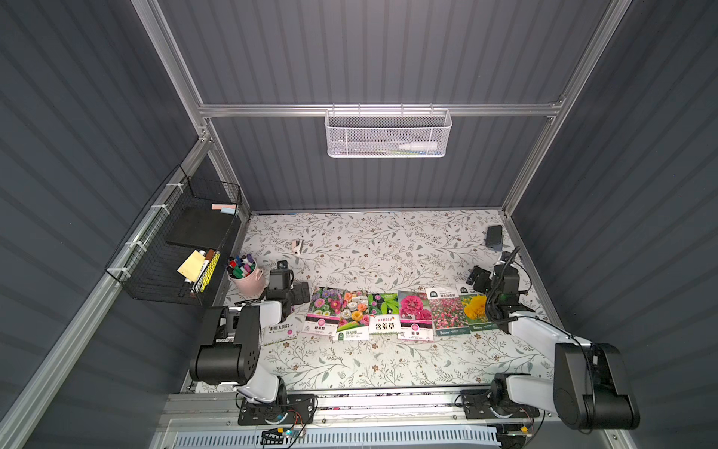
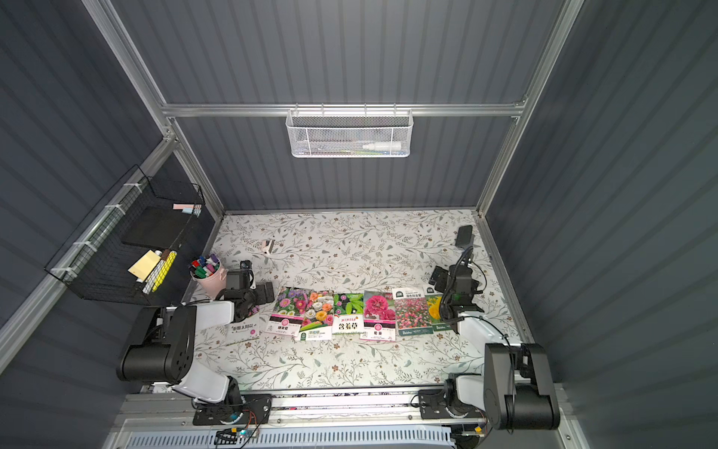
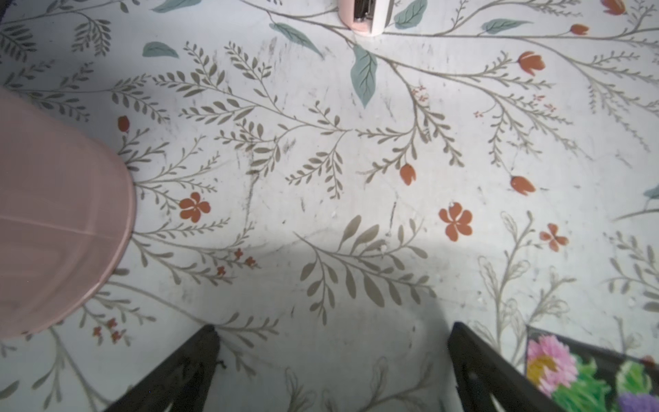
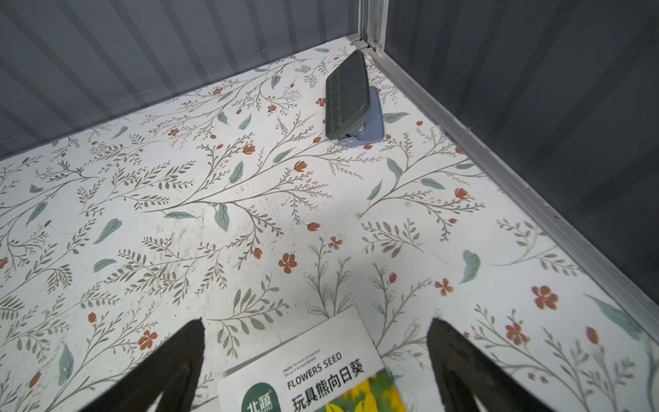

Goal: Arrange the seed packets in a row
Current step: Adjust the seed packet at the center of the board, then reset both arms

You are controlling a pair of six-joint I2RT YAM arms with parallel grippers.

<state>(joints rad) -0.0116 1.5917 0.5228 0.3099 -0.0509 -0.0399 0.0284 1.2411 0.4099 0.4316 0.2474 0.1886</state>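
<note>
— Right gripper [image 4: 317, 321], how does it look?
— I see its jaws spread wide, empty. Just under it lies the yellow-flower packet [image 4: 313, 374], reading "FLOWERS SEED" and "玩具熊向日葵".
— And the left gripper [image 3: 333, 325]?
— Released too, over bare table [image 3: 321, 178]. The seed packets [image 1: 412, 315] lie side by side from one gripper to the other. The green-leaf packet [image 1: 384, 313] reads "含羞草".

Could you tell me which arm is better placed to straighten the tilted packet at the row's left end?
Left. The left gripper hangs open just beside the tilted white packet. The right gripper, also open, is over the yellow-flower packet at the opposite end of the row, so it would probably have to reach across the other packets.
</note>
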